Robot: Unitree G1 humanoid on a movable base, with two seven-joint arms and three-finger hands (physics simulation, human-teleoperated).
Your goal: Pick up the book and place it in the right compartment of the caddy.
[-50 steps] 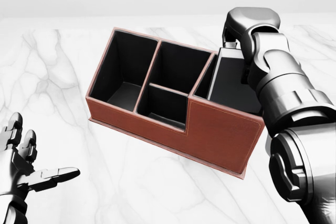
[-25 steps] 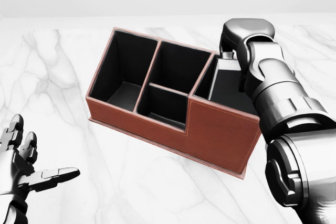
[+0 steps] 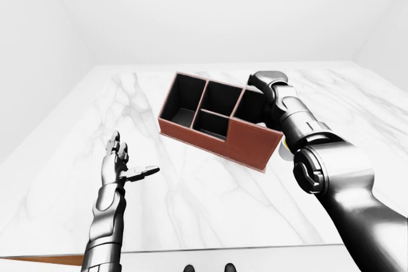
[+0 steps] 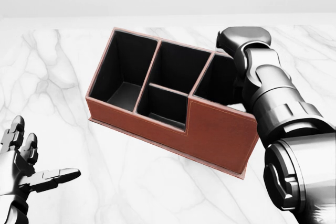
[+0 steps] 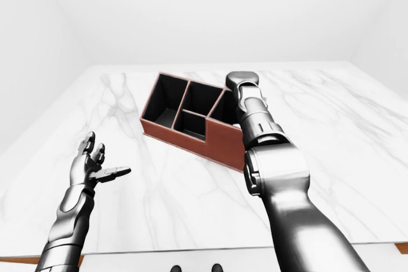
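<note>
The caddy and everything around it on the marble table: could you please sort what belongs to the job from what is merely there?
Part of the job:
- caddy, brown, its right compartment dark inside; the book cannot be made out
- right hand, at that compartment's far edge, fingers hidden

Just there:
- left hand, open, empty, low on the head view's left
- marble table

Both arms are finished in glossy grey metal with dark joints. The right arm [image 4: 283, 114] is built of thick ribbed cylindrical segments, with a large round joint housing near the view's lower right. The left arm [image 3: 105, 221] is slimmer, banded with dark rings at the forearm. The left hand [image 4: 26, 169] has segmented silver fingers with black knuckle links. No cables or markings are discernible, though resolution is limited.
</note>
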